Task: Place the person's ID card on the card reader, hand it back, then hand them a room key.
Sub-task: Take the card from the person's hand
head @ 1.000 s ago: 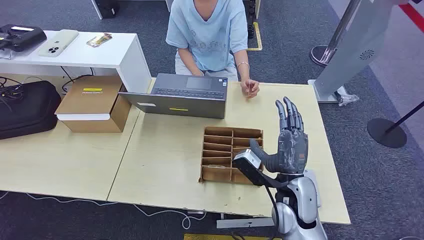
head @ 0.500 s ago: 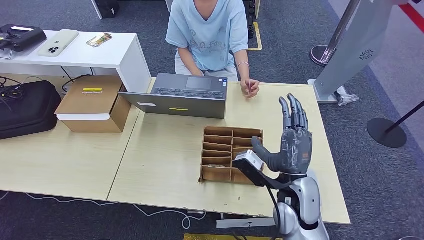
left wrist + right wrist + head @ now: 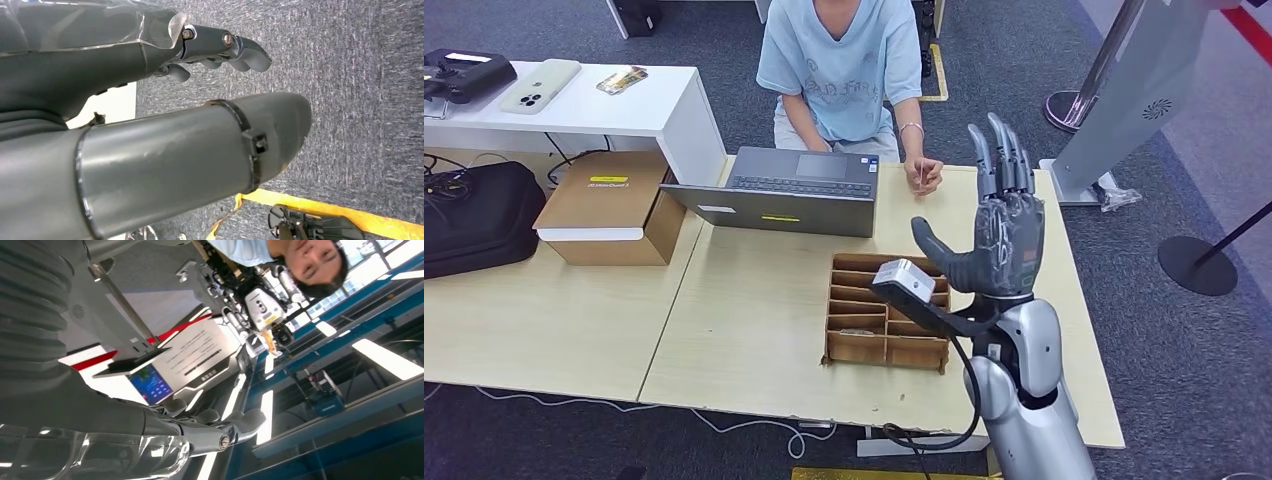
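The right hand (image 3: 1004,240) is raised over the right side of the table (image 3: 744,330), fingers (image 3: 996,160) straight and spread, thumb out to the left, holding nothing. The left hand (image 3: 150,100) hangs over grey carpet with fingers open and extended, holding nothing.

Just beyond the right hand's fingertips, at the far edge of the table, the person's hand (image 3: 924,177) rests, pinching what looks like a thin card (image 3: 921,176); it is too small to be sure it is the ID card. Such a card would likely be light, stiff and slick, best pinched by its edge between thumb and fingers.

One laptop (image 3: 799,190) stands to the left of the person's hand. One partitioned cardboard tray (image 3: 884,310) lies nearer; one cardboard box (image 3: 609,205) sits far left.
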You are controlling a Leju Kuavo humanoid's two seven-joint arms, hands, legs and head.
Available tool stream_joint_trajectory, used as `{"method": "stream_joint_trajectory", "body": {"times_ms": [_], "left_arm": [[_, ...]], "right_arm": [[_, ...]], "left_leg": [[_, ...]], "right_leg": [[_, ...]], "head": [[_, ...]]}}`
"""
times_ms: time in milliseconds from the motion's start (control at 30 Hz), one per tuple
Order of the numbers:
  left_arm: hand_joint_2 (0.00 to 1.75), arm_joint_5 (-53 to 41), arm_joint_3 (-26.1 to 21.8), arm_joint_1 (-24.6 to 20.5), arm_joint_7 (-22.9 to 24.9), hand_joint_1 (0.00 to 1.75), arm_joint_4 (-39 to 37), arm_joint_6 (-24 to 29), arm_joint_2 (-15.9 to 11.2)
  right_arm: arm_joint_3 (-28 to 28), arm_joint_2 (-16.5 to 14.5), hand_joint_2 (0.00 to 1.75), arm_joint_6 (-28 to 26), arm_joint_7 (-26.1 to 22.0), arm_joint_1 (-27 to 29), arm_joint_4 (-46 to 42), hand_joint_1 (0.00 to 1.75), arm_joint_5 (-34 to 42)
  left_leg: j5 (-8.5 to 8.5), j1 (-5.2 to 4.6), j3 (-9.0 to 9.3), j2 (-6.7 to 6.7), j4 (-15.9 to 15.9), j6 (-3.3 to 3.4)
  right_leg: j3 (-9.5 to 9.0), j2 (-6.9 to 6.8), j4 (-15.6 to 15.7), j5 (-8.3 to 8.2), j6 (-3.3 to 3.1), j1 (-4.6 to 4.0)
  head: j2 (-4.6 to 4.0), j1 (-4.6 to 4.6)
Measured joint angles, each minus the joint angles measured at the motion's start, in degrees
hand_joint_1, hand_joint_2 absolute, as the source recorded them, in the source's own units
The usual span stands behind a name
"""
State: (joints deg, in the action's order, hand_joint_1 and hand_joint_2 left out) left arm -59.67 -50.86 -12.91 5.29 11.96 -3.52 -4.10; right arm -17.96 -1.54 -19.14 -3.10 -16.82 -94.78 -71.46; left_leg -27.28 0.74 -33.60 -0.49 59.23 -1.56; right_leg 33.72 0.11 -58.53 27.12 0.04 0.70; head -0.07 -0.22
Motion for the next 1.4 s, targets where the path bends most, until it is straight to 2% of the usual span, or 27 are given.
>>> {"method": "stream_joint_trajectory", "body": {"times_ms": [167, 333, 533, 700, 833, 1000, 1133, 1400], "left_arm": [[0.0, 0.74, -0.01, -0.43, -0.36, 0.0, 0.0, 0.43, 0.1], [0.0, 0.62, -0.02, -1.05, -1.14, 0.0, 0.0, 0.61, 0.22], [0.0, 0.27, -0.02, -1.62, -0.94, 0.0, 0.0, -0.04, 0.2], [0.0, -0.05, -0.02, -1.79, -0.14, 0.0, 0.0, -0.1, 0.21], [0.0, -1.34, 0.03, -1.0, -0.69, 0.0, 0.01, 1.08, 1.38], [0.0, -3.72, 0.76, 4.16, -5.05, 0.0, 0.02, 6.0, 6.38], [0.0, -5.2, 1.77, 8.04, -5.68, 0.0, 0.0, 8.29, 9.88], [0.0, -5.57, 2.03, 8.99, -5.66, 0.0, 0.0, 8.1, 11.25]], "right_arm": [[-2.65, 0.01, 1.75, 5.61, 0.63, -7.24, 3.47, 0.0, 1.16], [-5.15, -0.15, 1.75, 12.88, 2.05, -16.04, 10.48, 0.0, 2.81], [-6.6, -1.58, 1.75, 17.15, 2.7, -28.47, 24.72, 0.0, 6.84], [-6.11, -3.23, 1.75, 20.97, 1.62, -37.8, 38.32, 0.0, 13.85], [-5.89, -4.1, 1.75, 21.12, 4.58, -43.76, 47.59, 0.0, 13.76], [-6.03, -4.28, 1.75, 18.53, 10.9, -49.77, 57.37, 0.0, 7.63], [-6.06, -4.29, 1.75, 17.99, 13.15, -52.66, 63.29, 0.0, 5.11], [-6.05, -4.5, 1.75, 18.98, 15.5, -55.47, 70.09, 0.0, 3.99]], "left_leg": [[0.04, 0.0, 0.0, 0.0, 0.0, -0.05], [0.08, 0.0, 0.0, -0.01, 0.0, -0.06], [0.12, 0.0, -0.01, -0.02, 0.01, -0.05], [0.13, 0.0, -0.01, -0.03, 0.02, -0.05], [0.12, -0.02, -0.03, -0.03, 0.02, -0.05], [0.07, -0.1, -0.03, 0.0, 0.03, 0.01], [0.03, -0.08, -0.06, -0.01, 0.05, 0.08], [0.07, -0.01, -0.05, -0.05, 0.05, 0.03]], "right_leg": [[0.0, 0.0, -0.02, -0.01, -0.01, 0.0], [0.0, -0.01, -0.04, -0.05, -0.03, 0.0], [0.01, -0.02, -0.06, -0.1, -0.07, 0.0], [0.01, -0.03, -0.06, -0.11, -0.07, 0.0], [0.01, -0.02, -0.05, -0.1, -0.07, 0.01], [0.02, 0.02, 0.04, -0.08, -0.03, 0.06], [0.02, -0.03, 0.13, -0.09, -0.01, 0.05], [0.02, -0.05, 0.04, -0.11, -0.02, 0.02]], "head": [[0.0, 0.01], [0.0, 0.01], [0.0, 0.01], [0.0, 0.0], [0.0, -0.01], [0.0, 0.01], [0.0, 0.03], [0.0, 0.0]]}}
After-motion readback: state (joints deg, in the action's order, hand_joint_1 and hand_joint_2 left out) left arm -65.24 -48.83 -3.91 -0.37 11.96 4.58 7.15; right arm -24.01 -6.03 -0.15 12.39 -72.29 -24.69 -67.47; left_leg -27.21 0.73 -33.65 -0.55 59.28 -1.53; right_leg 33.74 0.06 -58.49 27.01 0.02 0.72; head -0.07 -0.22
